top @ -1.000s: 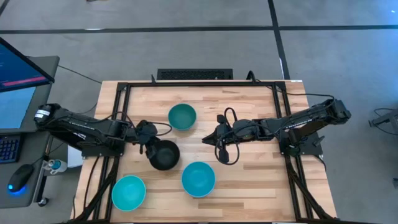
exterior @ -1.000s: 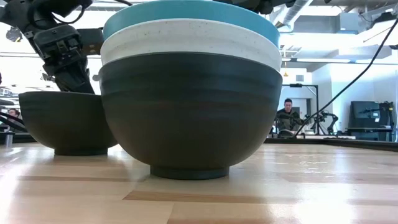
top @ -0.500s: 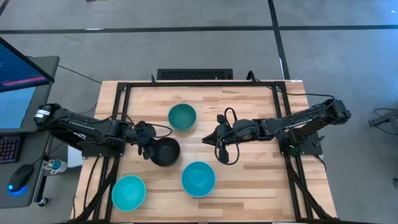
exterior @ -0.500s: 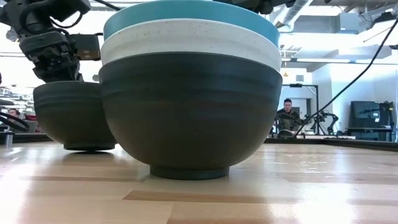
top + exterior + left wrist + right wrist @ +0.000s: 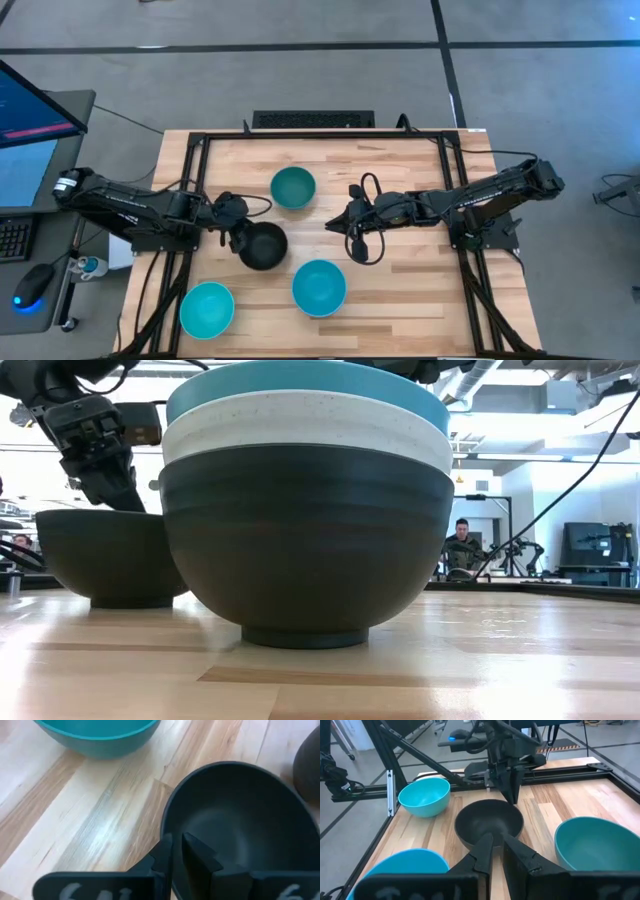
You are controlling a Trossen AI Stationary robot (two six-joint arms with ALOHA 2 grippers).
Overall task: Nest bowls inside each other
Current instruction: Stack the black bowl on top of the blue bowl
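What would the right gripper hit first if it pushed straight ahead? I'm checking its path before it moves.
Probably the lone black bowl, dead ahead of the right gripper. The left gripper pinches that bowl's far rim. Depth is uncertain.

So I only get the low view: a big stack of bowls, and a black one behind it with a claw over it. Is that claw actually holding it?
Observer: Yes. The left wrist view shows the left gripper pinching the rim of the black bowl, one finger inside and one outside.
Operator: Are there more bowls I can't see?
Observer: Two, seen from above: a teal-green bowl farther back and a cyan bowl near the front left corner, both empty.
Operator: And the other arm?
Observer: The right gripper hangs over bare wood to the right of the black bowl, carrying nothing.
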